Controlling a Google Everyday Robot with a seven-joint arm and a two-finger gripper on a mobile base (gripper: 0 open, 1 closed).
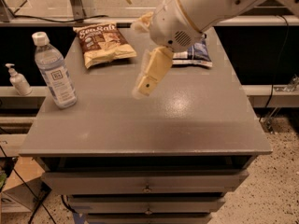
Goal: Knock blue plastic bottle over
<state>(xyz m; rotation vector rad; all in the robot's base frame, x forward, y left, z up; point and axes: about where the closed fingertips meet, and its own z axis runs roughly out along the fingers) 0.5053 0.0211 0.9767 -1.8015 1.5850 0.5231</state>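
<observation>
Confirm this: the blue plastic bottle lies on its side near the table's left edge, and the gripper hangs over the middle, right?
Not quite. The camera view shows the blue plastic bottle standing upright, not on its side, near the table's left edge. The gripper does hang over the middle.

— What is the table (187,120) like from your end?
— I see a smooth grey top, half-glossy, with a soft patch of glare. The blue plastic bottle (55,73) is clear and shiny, with a paper-looking label and a matt white cap.
— And the claw (145,85)?
— Above the table's middle: matt cream plastic. The arm shell (201,8) is smooth white plastic. The brown snack bag (103,43) and the blue snack bag (196,55) look like crinkled film.
</observation>
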